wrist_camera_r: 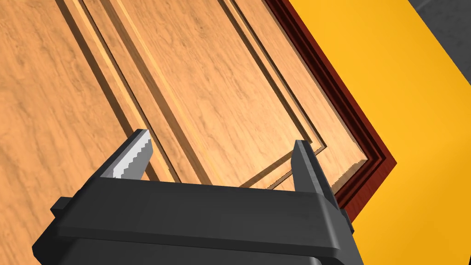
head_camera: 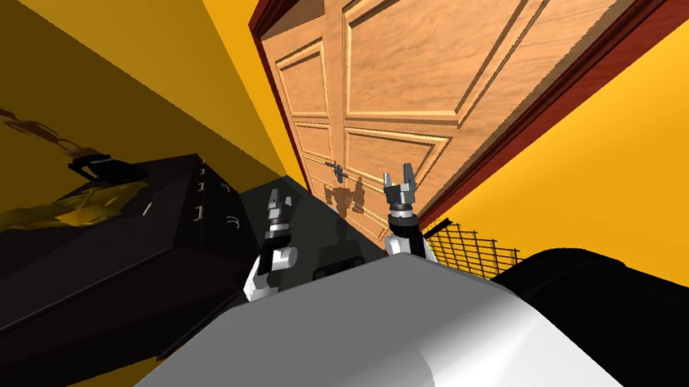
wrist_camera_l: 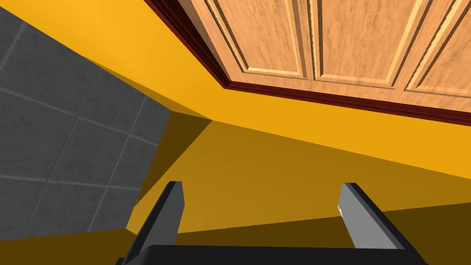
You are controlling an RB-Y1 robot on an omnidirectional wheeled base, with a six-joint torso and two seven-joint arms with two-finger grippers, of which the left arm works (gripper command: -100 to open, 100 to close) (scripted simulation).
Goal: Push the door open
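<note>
Two grippers have their fingers apart. The right gripper (wrist_camera_r: 221,138) points at the panelled wooden door (head_camera: 400,57), near a corner of it by the dark red frame (head_camera: 606,62). The left gripper (wrist_camera_l: 262,184) faces the yellow wall (wrist_camera_l: 276,152) beside that frame. The door stands straight ahead.

Bright, uneven light; hard shadow (head_camera: 348,200) on door (head_camera: 400,57); strong wide-lens splay.
</note>
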